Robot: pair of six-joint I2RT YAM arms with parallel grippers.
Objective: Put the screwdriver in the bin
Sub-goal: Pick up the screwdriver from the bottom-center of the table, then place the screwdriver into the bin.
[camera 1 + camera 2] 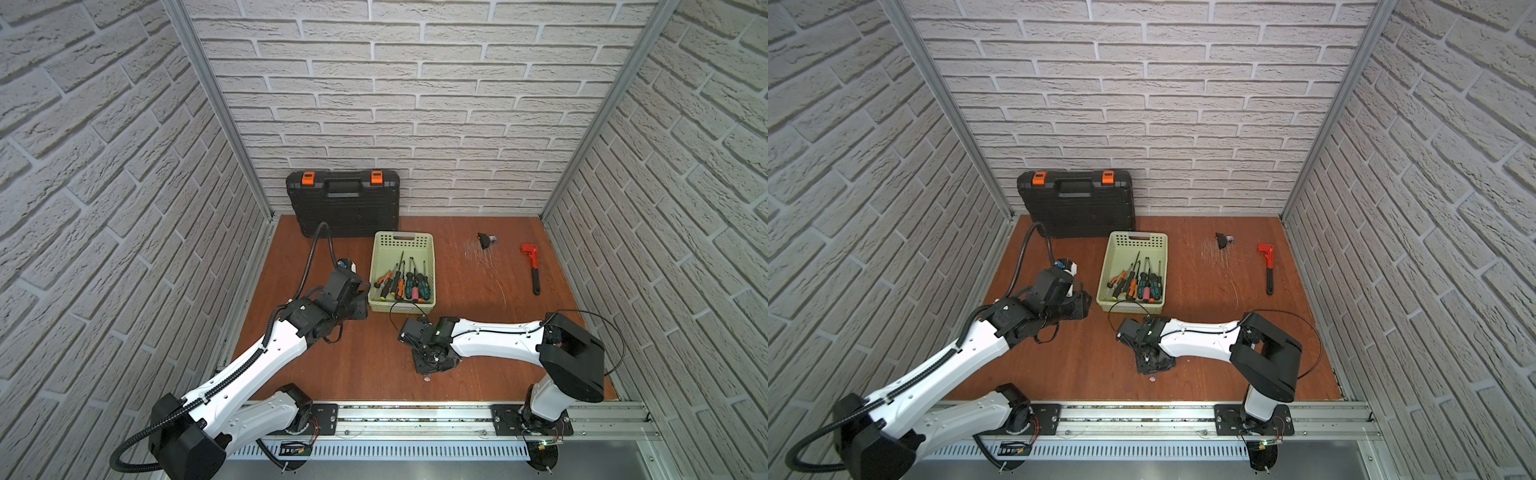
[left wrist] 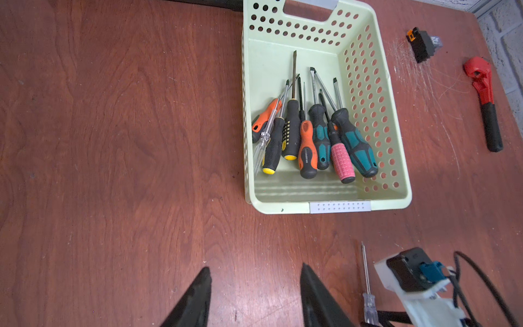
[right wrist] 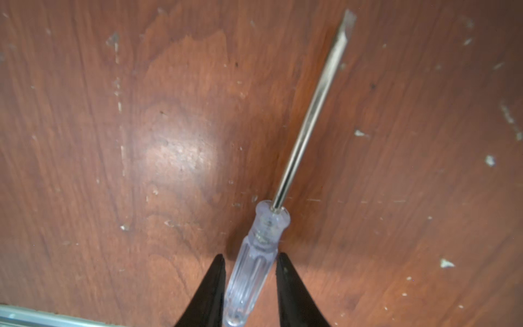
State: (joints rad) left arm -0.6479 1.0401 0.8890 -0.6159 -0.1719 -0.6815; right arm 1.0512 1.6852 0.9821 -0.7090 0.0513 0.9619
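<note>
A slim screwdriver (image 3: 252, 271) with a clear plastic handle and a steel flat-blade shaft lies on the brown wooden table; its shaft (image 2: 366, 271) also shows in the left wrist view. My right gripper (image 3: 250, 256) points down at the table, in front of the bin's near end, with its black fingers closing around the clear handle. In both top views its body (image 1: 428, 353) hides the tool. The light green bin (image 1: 403, 239) (image 2: 283, 208) stands mid-table. To the bin's left my left gripper (image 2: 256, 269) hangs open and empty above bare wood.
Several screwdrivers (image 2: 308, 141) lie in the bin's near half. A black tool case (image 1: 343, 203) with orange latches leans on the back wall. A red pipe wrench (image 1: 532, 266) and a small black part (image 1: 484, 241) lie at the right.
</note>
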